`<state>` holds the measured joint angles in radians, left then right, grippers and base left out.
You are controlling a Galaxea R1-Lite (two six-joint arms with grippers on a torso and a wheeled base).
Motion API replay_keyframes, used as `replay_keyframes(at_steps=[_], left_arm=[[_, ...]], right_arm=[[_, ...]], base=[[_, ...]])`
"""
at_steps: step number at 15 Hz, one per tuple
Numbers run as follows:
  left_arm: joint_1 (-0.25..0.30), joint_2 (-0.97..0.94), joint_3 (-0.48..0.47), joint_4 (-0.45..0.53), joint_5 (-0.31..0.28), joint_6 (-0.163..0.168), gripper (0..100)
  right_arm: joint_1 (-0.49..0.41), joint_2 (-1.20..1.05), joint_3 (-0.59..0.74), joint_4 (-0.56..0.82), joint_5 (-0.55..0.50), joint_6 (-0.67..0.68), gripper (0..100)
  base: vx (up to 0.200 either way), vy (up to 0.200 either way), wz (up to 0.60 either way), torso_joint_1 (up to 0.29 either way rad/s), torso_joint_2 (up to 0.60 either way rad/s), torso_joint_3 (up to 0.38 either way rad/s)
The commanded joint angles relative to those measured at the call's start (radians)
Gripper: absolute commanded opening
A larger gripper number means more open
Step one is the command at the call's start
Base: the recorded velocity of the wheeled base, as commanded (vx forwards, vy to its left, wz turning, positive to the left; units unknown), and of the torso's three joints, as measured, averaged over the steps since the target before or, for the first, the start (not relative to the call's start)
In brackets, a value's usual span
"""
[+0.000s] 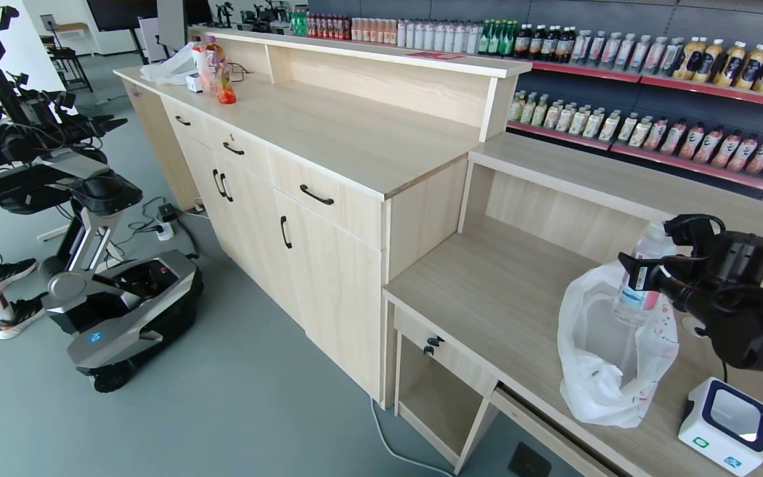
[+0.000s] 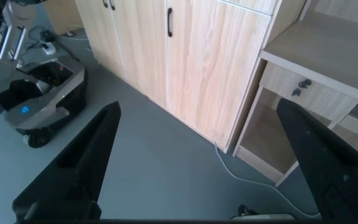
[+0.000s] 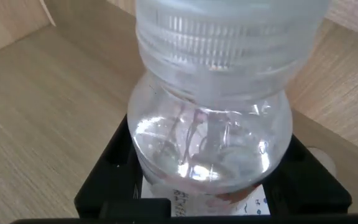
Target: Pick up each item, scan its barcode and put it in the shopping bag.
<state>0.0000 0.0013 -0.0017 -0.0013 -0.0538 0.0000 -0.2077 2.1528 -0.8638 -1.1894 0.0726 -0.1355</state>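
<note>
Gripping a clear plastic bottle (image 1: 640, 291) by its upper part, the right gripper (image 1: 653, 255) is holding it nearly upright, jaws clamped on either side of it. The bottle's lower end is dipping toward the open mouth of the white shopping bag (image 1: 593, 358), which is sitting crumpled on the low wooden desk (image 1: 501, 291). Just beside the bag, at the desk's near edge, a white scanner (image 1: 726, 421) is standing with its window facing up. The left gripper (image 2: 197, 106) is hanging over the grey floor (image 2: 160, 162) before the cabinet (image 2: 216, 56), jaws spread wide and holding nothing.
</note>
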Motion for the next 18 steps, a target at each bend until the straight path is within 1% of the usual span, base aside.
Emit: replay_keyframes(at_steps=[1, 5, 9, 14, 18], left_arm=[[0.0, 0.0, 0.0, 0.0, 0.0, 0.0, 100], [0.0, 0.0, 0.0, 0.0, 0.0, 0.0, 100], [0.0, 0.0, 0.0, 0.0, 0.0, 0.0, 100], [0.0, 0.0, 0.0, 0.0, 0.0, 0.0, 100], [0.0, 0.0, 0.0, 0.0, 0.0, 0.0, 100]], right_arm=[[-0.016, 0.073, -0.011, -0.001, 0.0, 0.002, 0], [-0.013, 0.168, -0.112, -0.009, 0.004, 0.002, 0], [0.007, 0.262, -0.169, -0.075, 0.024, 0.004, 0], [0.016, 0.348, -0.281, -0.075, 0.073, 0.004, 0], [0.017, 0.406, -0.34, -0.084, 0.079, 0.004, 0]], base=[[0.0, 0.0, 0.0, 0.0, 0.0, 0.0], [0.0, 0.0, 0.0, 0.0, 0.0, 0.0], [0.0, 0.0, 0.0, 0.0, 0.0, 0.0], [0.0, 0.0, 0.0, 0.0, 0.0, 0.0], [0.0, 0.0, 0.0, 0.0, 0.0, 0.0]])
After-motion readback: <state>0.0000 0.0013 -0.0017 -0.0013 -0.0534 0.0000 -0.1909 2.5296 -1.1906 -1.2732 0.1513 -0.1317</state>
